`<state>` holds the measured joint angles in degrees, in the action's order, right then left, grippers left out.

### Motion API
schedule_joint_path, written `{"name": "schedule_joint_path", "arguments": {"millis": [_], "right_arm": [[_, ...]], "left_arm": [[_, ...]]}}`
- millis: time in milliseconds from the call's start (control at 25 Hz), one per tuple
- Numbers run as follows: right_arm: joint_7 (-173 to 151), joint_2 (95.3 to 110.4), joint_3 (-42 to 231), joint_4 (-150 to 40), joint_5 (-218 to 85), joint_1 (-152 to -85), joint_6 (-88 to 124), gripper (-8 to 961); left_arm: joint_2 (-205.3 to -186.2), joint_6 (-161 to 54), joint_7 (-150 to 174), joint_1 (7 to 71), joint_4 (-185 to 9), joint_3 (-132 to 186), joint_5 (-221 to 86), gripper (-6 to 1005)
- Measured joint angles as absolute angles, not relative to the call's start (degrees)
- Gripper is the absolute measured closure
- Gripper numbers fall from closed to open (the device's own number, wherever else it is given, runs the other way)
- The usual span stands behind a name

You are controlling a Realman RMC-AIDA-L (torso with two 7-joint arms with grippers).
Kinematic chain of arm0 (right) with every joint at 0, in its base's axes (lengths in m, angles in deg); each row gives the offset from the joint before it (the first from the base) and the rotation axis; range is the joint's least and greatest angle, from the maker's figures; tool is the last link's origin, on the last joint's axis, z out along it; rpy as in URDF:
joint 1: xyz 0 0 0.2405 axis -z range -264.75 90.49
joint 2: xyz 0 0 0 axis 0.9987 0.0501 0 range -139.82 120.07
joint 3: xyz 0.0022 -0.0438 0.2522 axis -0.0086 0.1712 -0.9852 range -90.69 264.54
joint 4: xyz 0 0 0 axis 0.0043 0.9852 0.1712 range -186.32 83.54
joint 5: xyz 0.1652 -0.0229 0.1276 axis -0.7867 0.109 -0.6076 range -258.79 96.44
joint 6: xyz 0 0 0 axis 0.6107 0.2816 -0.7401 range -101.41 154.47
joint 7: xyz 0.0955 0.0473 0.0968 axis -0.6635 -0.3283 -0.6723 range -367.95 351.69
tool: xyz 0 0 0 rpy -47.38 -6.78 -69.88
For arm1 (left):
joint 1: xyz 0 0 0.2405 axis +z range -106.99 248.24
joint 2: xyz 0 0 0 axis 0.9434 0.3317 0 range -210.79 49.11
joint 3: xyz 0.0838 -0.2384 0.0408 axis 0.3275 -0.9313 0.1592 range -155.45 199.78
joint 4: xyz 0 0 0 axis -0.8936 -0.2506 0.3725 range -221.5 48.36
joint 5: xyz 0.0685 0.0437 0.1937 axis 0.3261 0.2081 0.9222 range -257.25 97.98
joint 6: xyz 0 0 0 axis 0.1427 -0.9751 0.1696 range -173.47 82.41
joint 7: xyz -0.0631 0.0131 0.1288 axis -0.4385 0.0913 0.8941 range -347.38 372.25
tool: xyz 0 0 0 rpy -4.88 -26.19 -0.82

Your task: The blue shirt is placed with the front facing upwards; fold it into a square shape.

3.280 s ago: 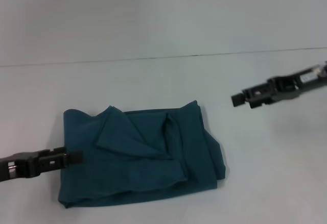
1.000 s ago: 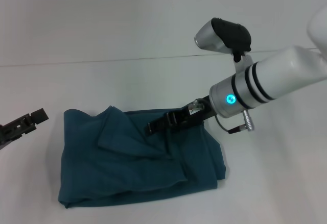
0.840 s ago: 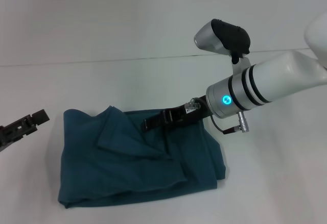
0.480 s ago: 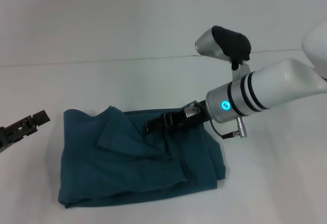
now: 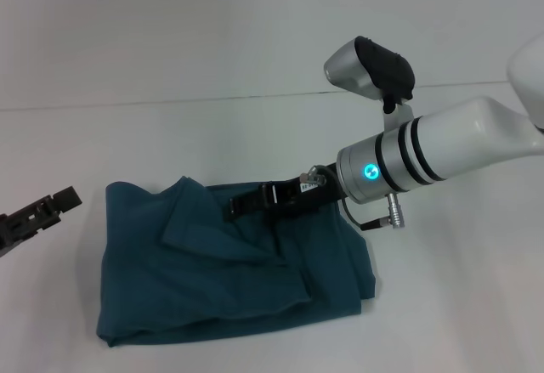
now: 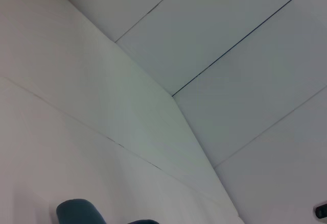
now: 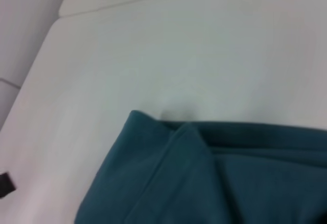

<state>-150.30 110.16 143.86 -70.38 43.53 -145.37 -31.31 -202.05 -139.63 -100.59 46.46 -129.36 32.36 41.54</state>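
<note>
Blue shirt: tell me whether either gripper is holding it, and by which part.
Neither gripper is holding it. The right gripper is over the blue shirt near its far edge, but it has no grip on the cloth. The left gripper is off to the side, clear of the cloth, holding nothing.

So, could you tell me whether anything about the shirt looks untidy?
Yes: the blue shirt is a lopsided bundle, with a loose triangular flap on top and uneven edges. The right gripper is above its far edge.
</note>
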Motion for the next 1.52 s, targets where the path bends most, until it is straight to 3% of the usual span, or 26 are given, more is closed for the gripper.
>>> {"name": "schedule_joint_path", "arguments": {"millis": [200,760,1200,1520], "right_arm": [[-151.0,109.84,144.3,-71.6,43.8,-145.5,-38.0,71],[-159.9,107.3,144.3,-83.9,49.1,-138.0,-56.1,71],[-159.5,108.82,144.3,-81.9,48.8,-138.0,-52.7,74],[-159.5,109.05,144.7,-79.7,48.9,-139.1,-52.5,80]], "left_arm": [[-202.05,-139.6,-100.6,46.6,-129.4,32.4,41.5,50],[-202.09,-139.7,-100.8,47.0,-129.4,32.2,41.5,50],[-202.36,-139.7,-101.0,46.5,-129.4,32.1,41.5,50],[-202.39,-139.4,-101.0,46.6,-129.1,31.9,41.5,50]]}}
